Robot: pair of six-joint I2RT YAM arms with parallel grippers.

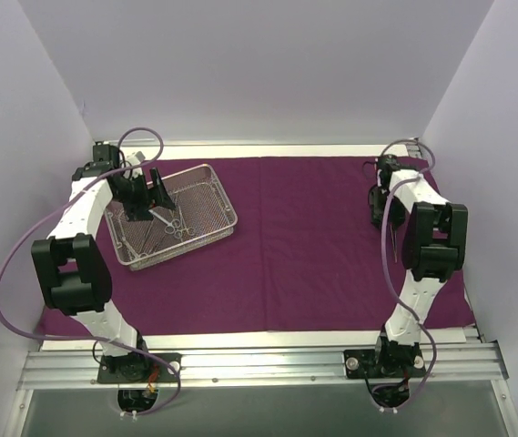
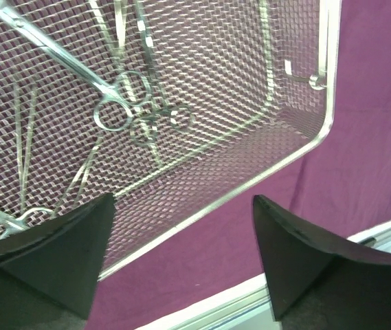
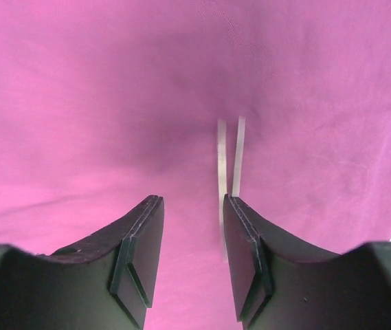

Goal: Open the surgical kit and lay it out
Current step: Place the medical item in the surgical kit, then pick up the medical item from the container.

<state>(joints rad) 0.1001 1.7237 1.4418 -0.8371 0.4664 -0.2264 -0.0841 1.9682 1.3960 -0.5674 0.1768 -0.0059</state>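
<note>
Silver tweezers (image 3: pixel 239 155) show clearly only from the wrist, on the cloth beyond the parted right hand's fingertips; left hand (image 2: pixel 181 203) gapes.

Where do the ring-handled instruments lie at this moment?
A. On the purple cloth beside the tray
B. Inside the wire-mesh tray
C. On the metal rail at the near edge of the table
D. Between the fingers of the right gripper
B: the left wrist view shows the ring-handled instruments lying on the mesh floor of the wire-mesh tray, inside its rim.
</note>
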